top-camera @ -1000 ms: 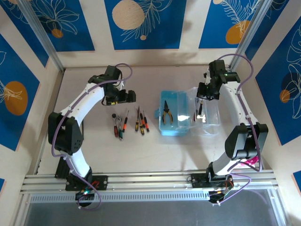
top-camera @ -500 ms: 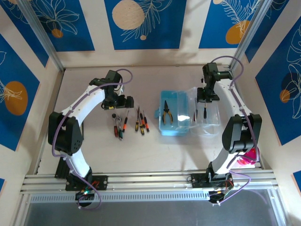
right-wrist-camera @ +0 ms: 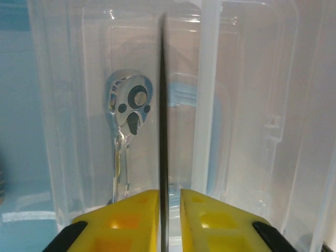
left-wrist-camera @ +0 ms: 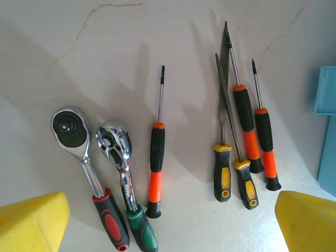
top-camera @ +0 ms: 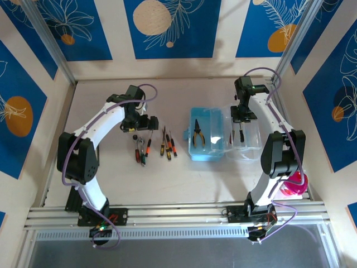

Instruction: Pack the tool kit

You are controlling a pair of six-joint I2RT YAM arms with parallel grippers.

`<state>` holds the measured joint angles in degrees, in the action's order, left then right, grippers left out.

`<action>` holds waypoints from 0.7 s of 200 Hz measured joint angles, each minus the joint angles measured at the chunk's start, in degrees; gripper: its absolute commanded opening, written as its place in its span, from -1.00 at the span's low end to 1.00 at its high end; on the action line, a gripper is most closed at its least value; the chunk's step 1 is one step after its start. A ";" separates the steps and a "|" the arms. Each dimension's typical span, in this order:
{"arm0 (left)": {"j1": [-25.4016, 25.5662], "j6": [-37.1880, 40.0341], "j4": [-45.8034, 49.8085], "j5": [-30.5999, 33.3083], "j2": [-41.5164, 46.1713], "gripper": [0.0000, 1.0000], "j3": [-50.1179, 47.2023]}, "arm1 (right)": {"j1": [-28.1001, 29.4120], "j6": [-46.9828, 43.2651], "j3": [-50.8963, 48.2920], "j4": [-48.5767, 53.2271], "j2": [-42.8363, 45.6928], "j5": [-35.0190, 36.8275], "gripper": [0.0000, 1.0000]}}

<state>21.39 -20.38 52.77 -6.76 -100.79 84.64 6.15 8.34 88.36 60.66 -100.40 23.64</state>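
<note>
The tool kit's light-blue case point(top-camera: 207, 135) lies open mid-table with orange pliers point(top-camera: 197, 135) inside; its clear lid point(top-camera: 248, 142) is spread to the right. My right gripper point(top-camera: 241, 118) hangs over the lid. Its jaws point(right-wrist-camera: 169, 210) stand a little apart around a thin dark tool shaft point(right-wrist-camera: 163, 105), which rests against the left finger with a slit on the other side. A chrome ratchet point(right-wrist-camera: 128, 113) lies in the lid below. My left gripper point(left-wrist-camera: 170, 231) is wide open above a row of tools: two ratchets point(left-wrist-camera: 86, 173) point(left-wrist-camera: 123, 178) and several screwdrivers point(left-wrist-camera: 156, 163) point(left-wrist-camera: 247, 126).
The case's blue edge point(left-wrist-camera: 328, 105) borders the tool row on the right. A pink object point(top-camera: 295, 184) lies near the right arm's base. White walls point(top-camera: 167, 70) with blue patterned panels ring the table.
The right gripper turned above the clear lid and its jaws parted slightly around the shaft. The left gripper drifted a little nearer the tool row.
</note>
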 measured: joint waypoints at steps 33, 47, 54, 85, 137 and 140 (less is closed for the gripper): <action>0.00 0.02 -0.07 -0.04 0.13 1.00 -0.28 | 0.04 -0.39 0.02 0.02 0.11 -0.83 -0.16; 0.00 0.09 0.00 0.02 0.35 1.00 -0.74 | 0.13 -0.59 0.04 0.09 0.39 -1.97 0.56; 0.00 0.22 0.00 0.07 0.48 0.99 -1.05 | 0.26 -0.39 0.20 0.33 0.61 -2.51 0.84; 0.13 0.70 0.00 1.60 0.79 0.87 -2.84 | 1.03 -0.81 1.36 1.36 3.85 -5.44 0.99; 2.75 0.79 -0.11 3.91 -0.11 0.09 -3.61 | 4.02 -0.57 2.93 1.75 9.55 -12.20 0.99; 3.06 1.38 -0.13 4.11 -0.35 0.07 -3.58 | 4.04 -0.55 2.93 1.75 9.55 -12.37 0.99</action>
<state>24.45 -19.00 52.64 -2.66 -101.14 81.06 10.20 7.79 91.29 62.41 -90.85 11.27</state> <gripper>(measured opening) 0.589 0.992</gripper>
